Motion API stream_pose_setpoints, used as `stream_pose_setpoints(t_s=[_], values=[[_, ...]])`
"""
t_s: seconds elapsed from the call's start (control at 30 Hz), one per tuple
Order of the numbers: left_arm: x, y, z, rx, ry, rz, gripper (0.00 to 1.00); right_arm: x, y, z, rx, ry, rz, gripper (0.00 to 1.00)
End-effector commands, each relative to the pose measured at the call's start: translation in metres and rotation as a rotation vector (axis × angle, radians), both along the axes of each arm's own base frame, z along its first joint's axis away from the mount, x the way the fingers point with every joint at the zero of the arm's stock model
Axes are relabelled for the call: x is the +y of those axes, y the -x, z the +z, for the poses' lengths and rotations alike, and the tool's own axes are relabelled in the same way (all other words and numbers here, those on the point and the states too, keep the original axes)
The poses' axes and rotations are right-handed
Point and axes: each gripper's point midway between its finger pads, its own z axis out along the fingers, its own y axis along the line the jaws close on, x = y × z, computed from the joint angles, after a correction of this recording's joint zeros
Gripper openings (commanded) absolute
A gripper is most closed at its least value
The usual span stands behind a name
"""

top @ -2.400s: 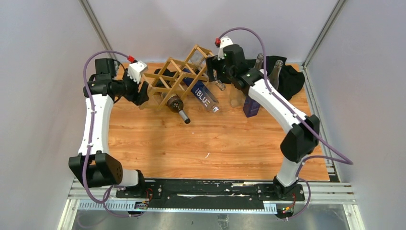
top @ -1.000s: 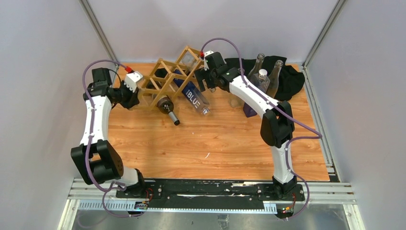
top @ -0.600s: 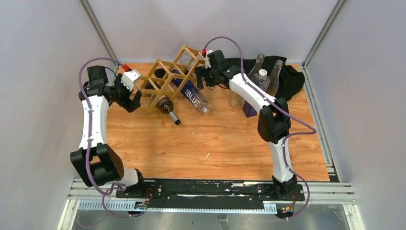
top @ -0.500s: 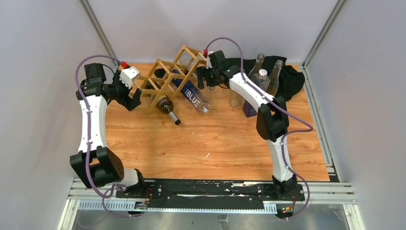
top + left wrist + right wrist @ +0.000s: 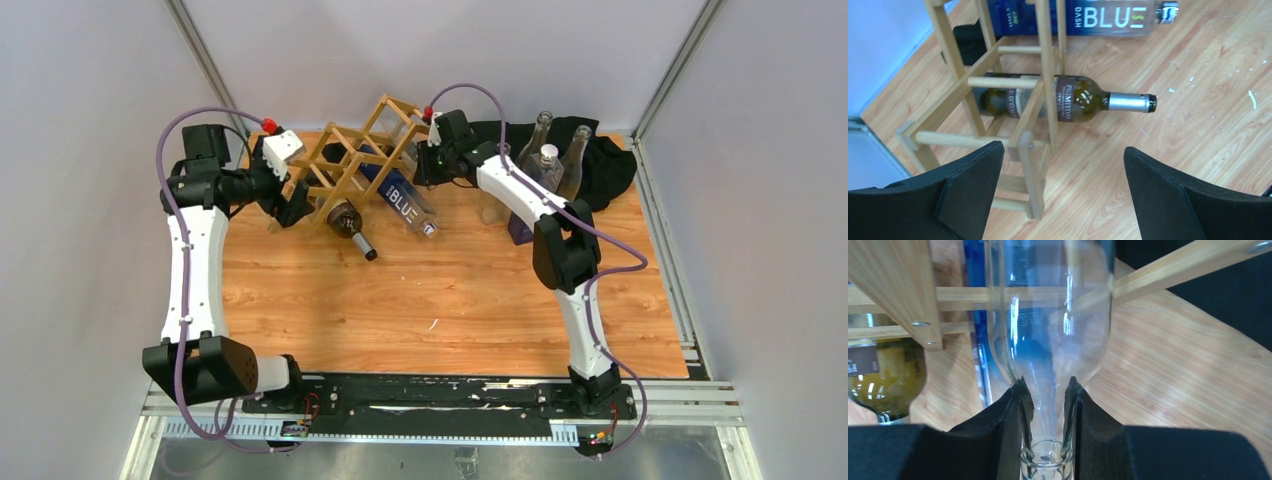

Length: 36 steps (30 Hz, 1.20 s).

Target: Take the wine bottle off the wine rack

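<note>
The wooden wine rack (image 5: 340, 165) lies tilted at the back of the table. A clear wine bottle (image 5: 1048, 315) rests in its upper right cell (image 5: 398, 122), and my right gripper (image 5: 1047, 390) is shut on its neck just above the mouth (image 5: 427, 160). A dark green bottle (image 5: 1083, 100) lies in a lower cell with its neck sticking out (image 5: 350, 225). A blue bottle (image 5: 1113, 17) lies beside it. My left gripper (image 5: 1063, 150) stands open at the rack's left end (image 5: 292, 210), one rack stick (image 5: 1030, 170) near its left finger, holding nothing.
A black cloth (image 5: 600, 160) lies at the back right with a few upright glass bottles (image 5: 545, 140) on or beside it. A dark blue bottle (image 5: 522, 225) stands in front of them, under my right arm. The side walls are close.
My right gripper has shut on the clear bottle's neck. My left gripper has opened and shifted slightly right along the rack's left end. The rack has barely moved.
</note>
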Motion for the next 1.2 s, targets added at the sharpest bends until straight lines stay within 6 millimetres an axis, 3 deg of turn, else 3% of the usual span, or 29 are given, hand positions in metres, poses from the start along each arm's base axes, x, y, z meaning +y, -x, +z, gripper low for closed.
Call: stream_pose_setpoints(t_s=[0.0, 0.07, 0.1, 0.43, 0.7, 0.9, 0.97, 1.17], values=[[-0.016, 0.01, -0.003, 0.009, -0.01, -0.048, 0.94, 0.001, 0.006, 0.014, -0.01, -0.037, 0.001, 0.15], [-0.021, 0.011, -0.005, 0.008, -0.028, -0.065, 0.94, -0.001, 0.009, 0.018, -0.015, -0.038, 0.002, 0.02], [-0.022, 0.012, -0.005, 0.004, -0.039, -0.071, 0.94, -0.002, 0.011, 0.018, -0.012, -0.038, 0.004, 0.0], [-0.033, 0.014, -0.008, -0.028, -0.125, -0.132, 0.92, -0.011, 0.054, 0.057, -0.029, -0.159, 0.02, 0.0], [-0.043, 0.018, -0.008, -0.071, -0.177, -0.199, 0.82, -0.011, 0.093, 0.075, 0.053, -0.28, 0.045, 0.0], [-0.042, 0.02, -0.008, -0.088, -0.2, -0.211, 0.82, -0.014, 0.104, 0.092, 0.075, -0.351, 0.028, 0.0], [-0.051, 0.023, -0.008, -0.098, -0.209, -0.245, 0.82, -0.017, 0.109, 0.095, 0.078, -0.355, 0.021, 0.0], [-0.055, 0.027, -0.011, -0.112, -0.227, -0.279, 0.88, -0.037, 0.128, 0.099, 0.08, -0.309, -0.014, 0.0]])
